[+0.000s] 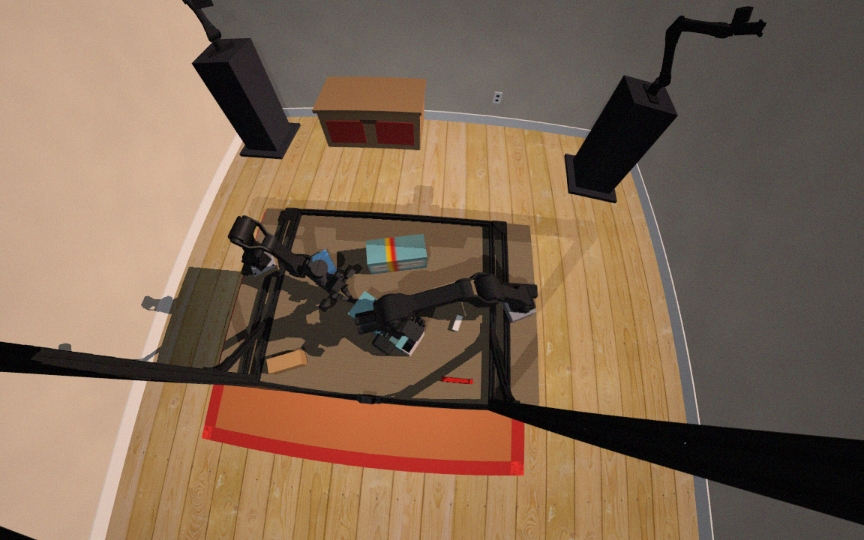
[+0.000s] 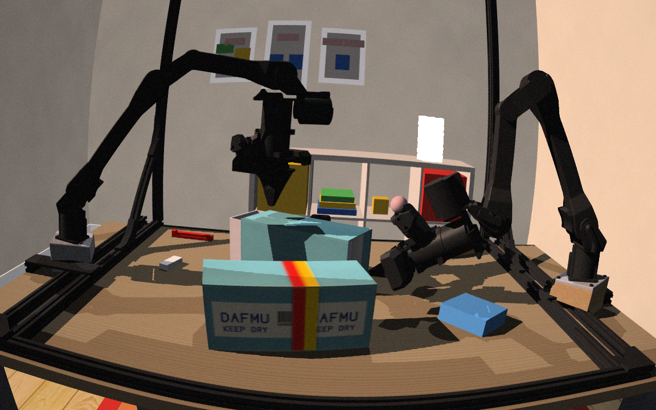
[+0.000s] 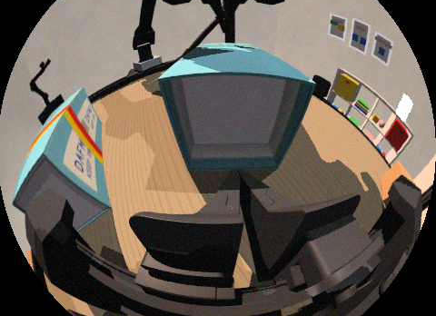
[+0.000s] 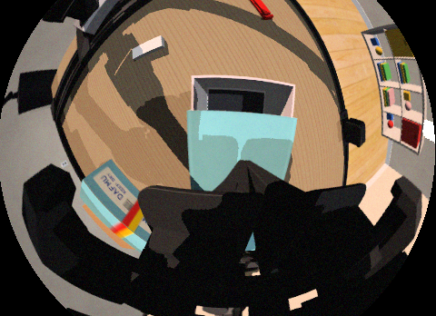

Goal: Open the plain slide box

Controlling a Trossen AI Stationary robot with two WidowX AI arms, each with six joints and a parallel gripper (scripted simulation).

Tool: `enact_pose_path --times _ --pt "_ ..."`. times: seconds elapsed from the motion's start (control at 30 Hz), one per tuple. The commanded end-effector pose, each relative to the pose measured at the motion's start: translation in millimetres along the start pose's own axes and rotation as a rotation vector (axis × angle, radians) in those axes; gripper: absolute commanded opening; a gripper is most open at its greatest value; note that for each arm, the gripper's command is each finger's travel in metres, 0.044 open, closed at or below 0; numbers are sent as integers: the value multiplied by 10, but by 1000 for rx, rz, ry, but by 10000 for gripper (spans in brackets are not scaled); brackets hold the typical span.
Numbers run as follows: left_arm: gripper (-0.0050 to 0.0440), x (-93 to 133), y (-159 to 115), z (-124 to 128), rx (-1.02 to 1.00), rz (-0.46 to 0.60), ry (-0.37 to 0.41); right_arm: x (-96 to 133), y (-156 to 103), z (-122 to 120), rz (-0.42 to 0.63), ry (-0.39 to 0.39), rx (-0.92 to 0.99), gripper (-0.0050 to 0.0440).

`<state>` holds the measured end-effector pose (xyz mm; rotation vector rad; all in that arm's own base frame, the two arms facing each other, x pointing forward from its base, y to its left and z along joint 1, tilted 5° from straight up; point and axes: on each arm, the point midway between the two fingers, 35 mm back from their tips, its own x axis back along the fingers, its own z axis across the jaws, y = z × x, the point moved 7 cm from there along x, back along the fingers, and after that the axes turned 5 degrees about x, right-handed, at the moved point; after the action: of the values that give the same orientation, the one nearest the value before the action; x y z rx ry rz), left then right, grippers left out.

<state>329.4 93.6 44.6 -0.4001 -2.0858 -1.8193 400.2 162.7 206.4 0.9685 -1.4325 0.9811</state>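
Observation:
The plain teal slide box (image 2: 303,238) lies mid-table behind the banded box. Its pale inner tray (image 2: 240,233) sticks out of the far end and shows as an open grey tray (image 4: 242,94) beyond the sleeve (image 4: 242,143) in the right wrist view. My right gripper (image 2: 272,197) is shut on nothing and points down a little above the sleeve top. My left gripper (image 2: 390,273) is shut on nothing, low over the table, a short way off the sleeve's near end. The left wrist view shows that end (image 3: 232,116) hollow, with the fingers (image 3: 243,207) apart from it.
The banded box (image 2: 289,311) marked DAFMU stands in front of the plain box. A small blue tray (image 2: 472,313) lies near the left arm. A white block (image 2: 170,262) and a red bar (image 2: 192,234) lie on the right arm's side. A tan box (image 1: 285,361) lies near the frame.

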Motion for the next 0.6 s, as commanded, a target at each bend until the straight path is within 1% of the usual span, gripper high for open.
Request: enact_pose_path --times 0.0,0.07,0.23,0.37,0.4,0.47,0.57 --pt "0 20 -10 -7 -2 2 -4 73 -11 -3 4 2 3 0" --pt "0 45 50 -9 -2 2 -4 73 -11 -3 4 2 3 0" --pt "0 273 471 -43 -7 -14 -3 73 -11 -3 4 2 3 0" --pt "0 320 508 -52 -2 2 -4 73 -11 -3 4 2 3 0" --pt "24 262 422 -44 -2 -14 0 78 -1 -2 3 -2 0 0" --pt "24 262 422 -44 -2 -14 0 78 -1 -2 3 -2 0 0" --pt "96 262 422 -44 -2 -14 0 78 -1 -2 3 -2 0 0"
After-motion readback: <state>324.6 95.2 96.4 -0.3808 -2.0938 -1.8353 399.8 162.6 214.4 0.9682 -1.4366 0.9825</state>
